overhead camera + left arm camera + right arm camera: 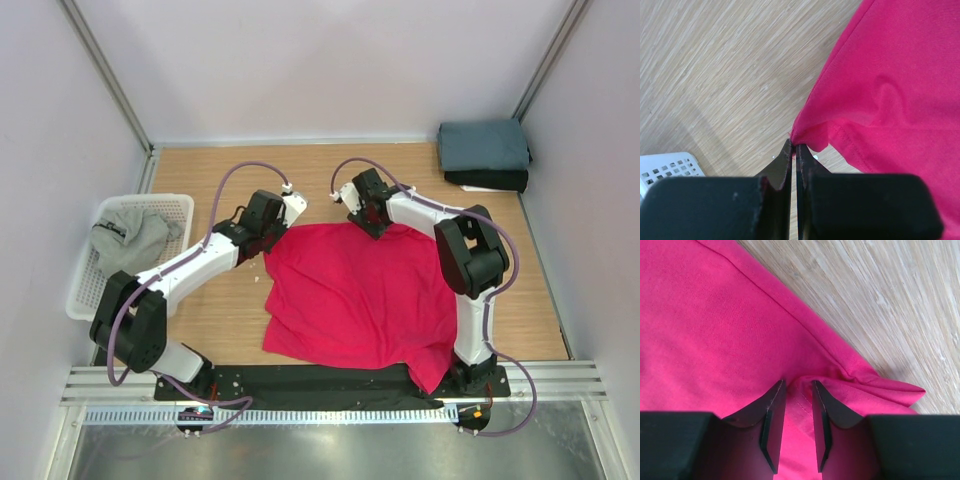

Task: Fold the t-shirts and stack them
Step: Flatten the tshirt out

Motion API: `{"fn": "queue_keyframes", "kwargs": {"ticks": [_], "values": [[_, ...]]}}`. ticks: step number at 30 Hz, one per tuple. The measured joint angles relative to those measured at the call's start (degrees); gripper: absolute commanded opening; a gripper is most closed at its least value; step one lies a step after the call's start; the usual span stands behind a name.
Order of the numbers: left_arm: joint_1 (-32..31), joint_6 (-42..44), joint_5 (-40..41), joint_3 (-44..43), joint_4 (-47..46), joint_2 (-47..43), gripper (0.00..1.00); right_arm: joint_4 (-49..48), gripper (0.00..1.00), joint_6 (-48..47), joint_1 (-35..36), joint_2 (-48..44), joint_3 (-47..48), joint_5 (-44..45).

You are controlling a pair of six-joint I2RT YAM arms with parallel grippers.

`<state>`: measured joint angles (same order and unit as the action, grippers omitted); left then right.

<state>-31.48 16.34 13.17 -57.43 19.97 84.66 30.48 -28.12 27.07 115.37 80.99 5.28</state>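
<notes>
- Four t-shirts in top view, itemised below.
- Noted red t-shirt (pixel 350 295) spread loosely, unfolded, over middle of bench (pixel 230 300) between both arms. Near right corner draped over black base plate (pixel 300 380) at near edge.
- Found left end effector (pixel 793 147) at far left corner of red t-shirt. Closed tight on very tip of that corner, no gap between fingers. Cloth drawn into creases fanning out from pinch point. Stitched hem running off to lower right, bare wood showing beneath it.
- Found right end effector (pixel 799 390) at far right edge of same shirt, tips down on cloth. Fingers narrowly apart, with raised ridge of red cloth between them. Diagonal hem just beyond tips. Small folded point of cloth lying on bare wood to right.
- Logged grey t-shirt (pixel 135 235) crumpled in far half of white mesh basket (pixel 85 290) at left edge of bench, dark mark on its left side. Well apart from red t-shirt.
- Glimpsed corner of same basket at lower left of left wrist view.
- Logged slate-blue t-shirt (pixel 483 145) folded at far right corner of bench, stacked on top of black t-shirt (pixel 490 181), also folded. Both well apart from red t-shirt and from either end effector.
</notes>
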Motion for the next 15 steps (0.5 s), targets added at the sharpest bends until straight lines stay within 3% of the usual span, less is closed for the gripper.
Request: {"fn": "queue_keyframes", "kwargs": {"ticks": [2,4,6,15], "values": [[0.04,-0.09,-0.20,0.00,0.00,0.00,0.00,0.02,0.29,0.07,0.02,0.15,0.11,0.13],[0.09,-0.13,-0.35,0.00,0.02,0.00,0.00,0.04,0.12,0.24,0.11,0.20,0.11,0.17],[0.13,-0.28,-0.42,0.00,0.04,0.00,0.00,0.13,0.03,0.50,0.13,0.39,0.13,0.17],[0.28,-0.68,-0.52,0.00,0.02,0.00,0.00,3.78,0.01,0.94,0.15,0.22,2.71,1.31]]}}
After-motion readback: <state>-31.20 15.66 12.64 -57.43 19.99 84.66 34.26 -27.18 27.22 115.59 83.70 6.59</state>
